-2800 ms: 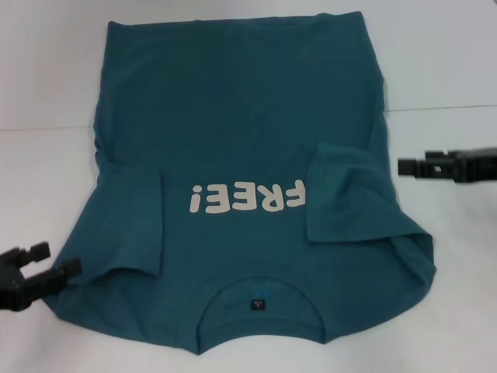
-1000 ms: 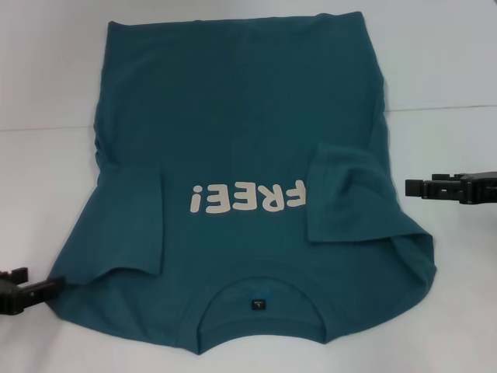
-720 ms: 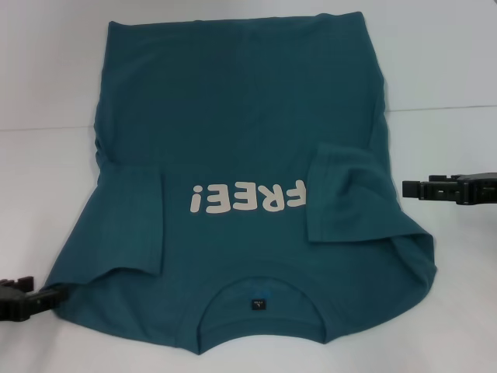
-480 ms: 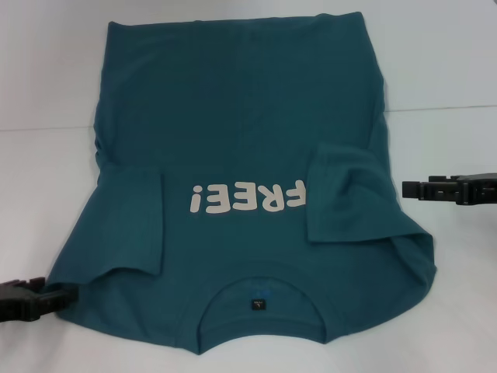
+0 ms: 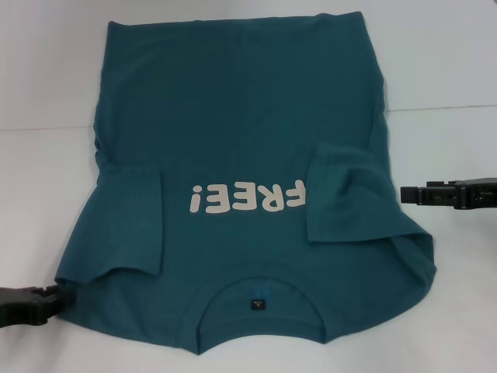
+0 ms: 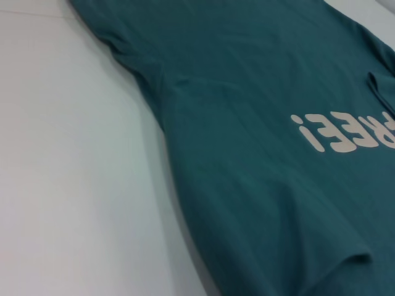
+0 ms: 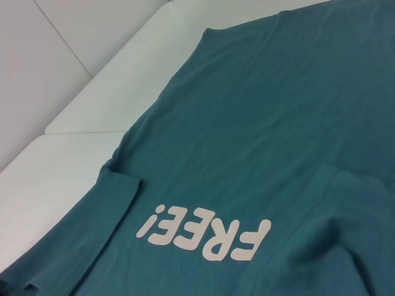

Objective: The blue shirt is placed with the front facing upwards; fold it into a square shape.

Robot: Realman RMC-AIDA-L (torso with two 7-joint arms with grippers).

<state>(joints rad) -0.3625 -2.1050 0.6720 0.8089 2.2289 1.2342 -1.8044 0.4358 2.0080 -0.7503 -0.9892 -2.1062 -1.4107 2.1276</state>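
The blue shirt [image 5: 241, 155] is lying face up, filling the frame's centre. The left gripper [image 5: 54, 299] has moved in to touch its lower left shoulder corner; probably a grasp is starting. The right gripper [image 5: 405, 193] is waiting just beside the right sleeve.

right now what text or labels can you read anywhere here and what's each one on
"FREE!" in cream letters on the chest of the blue shirt, upside down in the head view.
Small dark tag inside the collar: it has a pale mark, too small to read.
No other text shows on the white table.
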